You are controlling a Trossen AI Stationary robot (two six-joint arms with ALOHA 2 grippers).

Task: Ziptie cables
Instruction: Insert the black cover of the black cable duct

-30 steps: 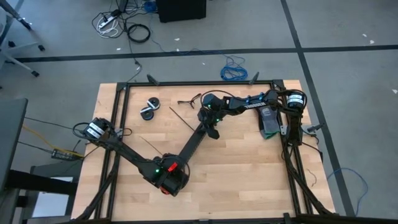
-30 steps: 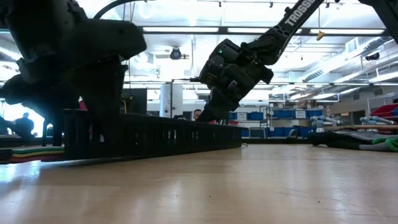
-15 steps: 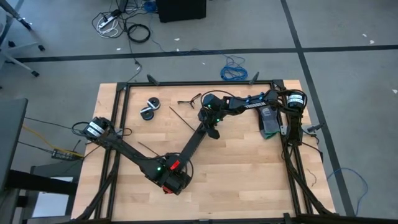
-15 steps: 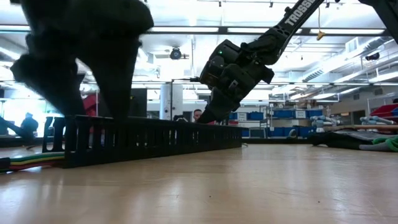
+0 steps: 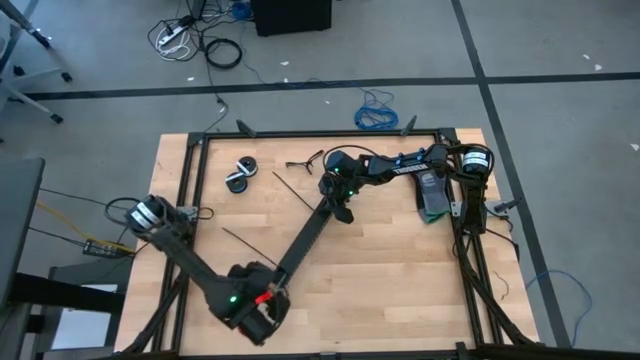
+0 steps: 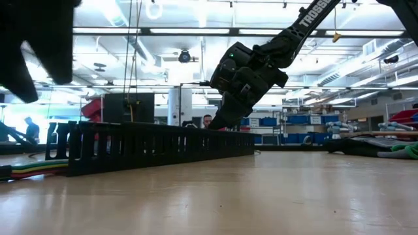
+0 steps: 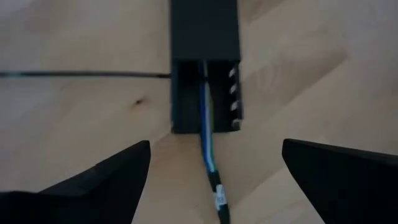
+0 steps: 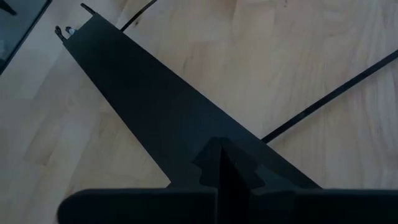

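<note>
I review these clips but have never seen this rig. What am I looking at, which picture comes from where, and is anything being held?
Two dark robot arms work at a wooden table. One picture looks straight down, one looks level across the tabletop, and two come from cameras on the wrists. A long black slotted channel lies diagonally on the table, with wires coming out of its near end. Thin black zipties stick out from the channel's side. The left gripper hangs open at that near end, holding nothing. The right gripper is shut, pressing on the channel's far end.
</note>
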